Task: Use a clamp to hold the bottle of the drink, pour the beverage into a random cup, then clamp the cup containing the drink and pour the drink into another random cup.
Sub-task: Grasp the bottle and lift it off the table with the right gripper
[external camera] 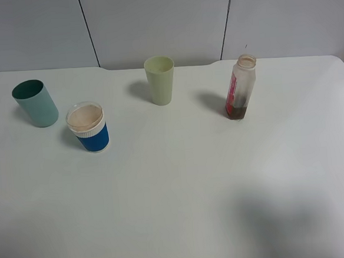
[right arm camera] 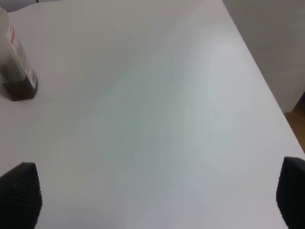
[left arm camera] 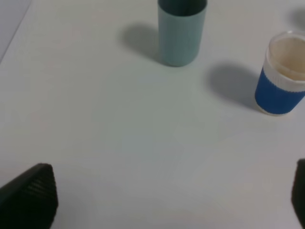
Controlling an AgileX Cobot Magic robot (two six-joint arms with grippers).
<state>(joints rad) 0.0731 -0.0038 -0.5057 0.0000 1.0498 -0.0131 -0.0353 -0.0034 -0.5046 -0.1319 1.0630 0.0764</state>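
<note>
1. Closest in, and out of the high camera's frame, the left gripper (left arm camera: 164,196) has its jaws spread as wide as they go, with nothing between them. The right gripper (right arm camera: 155,195) is the same: gaping and empty over the bare white table (right arm camera: 157,119).
2. Out on the left stands the short blue cup (external camera: 89,129), upright, with a white ribbed band. I can't tell whether anything is in it.
3. A little further back on the right is the bottle (external camera: 240,87), upright and uncapped, well apart from every cup. The beverage (external camera: 237,112) is only a shallow brown layer at the bottom. That should make the bottle light, thin-walled and squashy, and easy to knock over. I'd grip mid-body, below the neck, with a moderate squeeze.
4. About level with the bottle on the far left is the teal tumbler (external camera: 35,103), just beside the blue cup but not touching it.
5. Deepest, at centre, is the pale yellow-green tumbler (external camera: 160,80), upright and apparently empty. It is smooth, tapered and light, so it could slip. A grip around the upper half looks safest.
</note>
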